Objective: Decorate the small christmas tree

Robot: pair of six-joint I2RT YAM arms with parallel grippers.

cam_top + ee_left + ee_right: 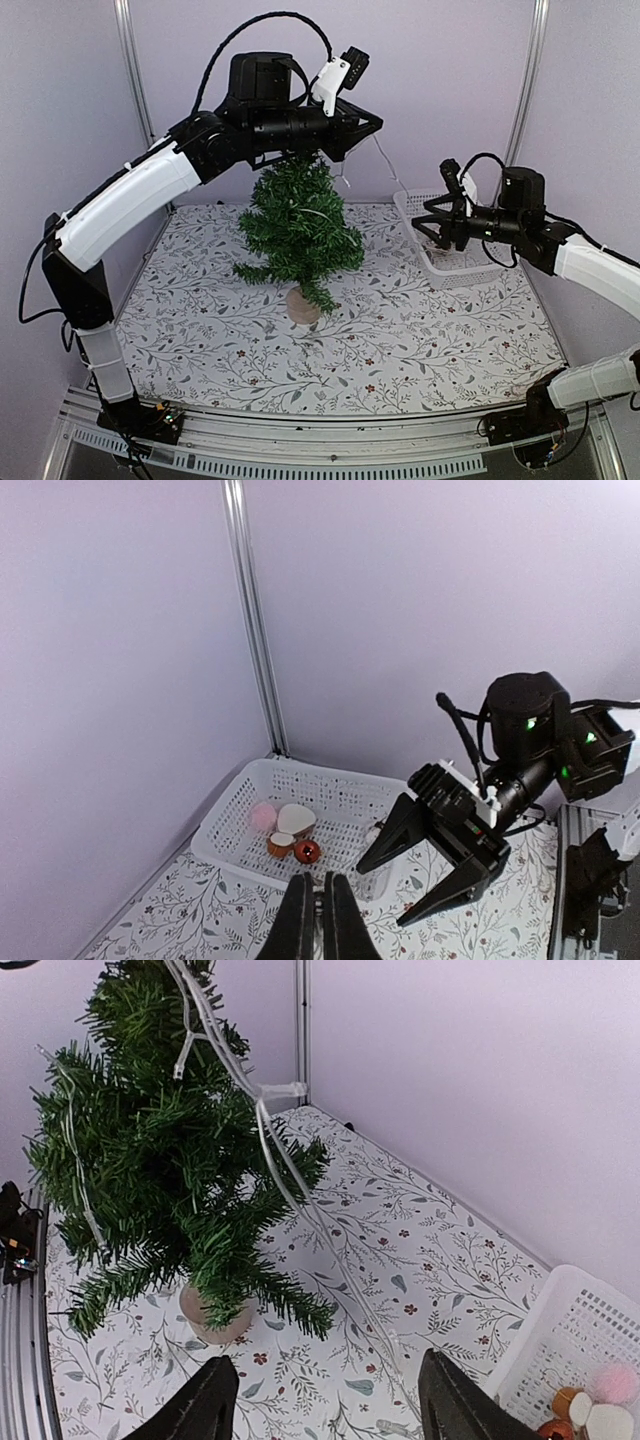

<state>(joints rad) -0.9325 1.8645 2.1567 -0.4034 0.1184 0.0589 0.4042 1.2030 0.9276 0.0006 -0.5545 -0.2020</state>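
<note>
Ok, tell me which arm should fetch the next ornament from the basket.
Right. The right end effector is open and sits at the white basket that holds the ornaments. The left end effector is shut, up above the top of the small christmas tree, farther from the basket.

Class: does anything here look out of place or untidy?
Yes. The thin white cord hangs loosely from the left end effector, slack end in the air by the right end effector.

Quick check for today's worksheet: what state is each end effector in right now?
Left end effector: closed, apparently pinching the white light string.
Right end effector: open, holding nothing.
</note>
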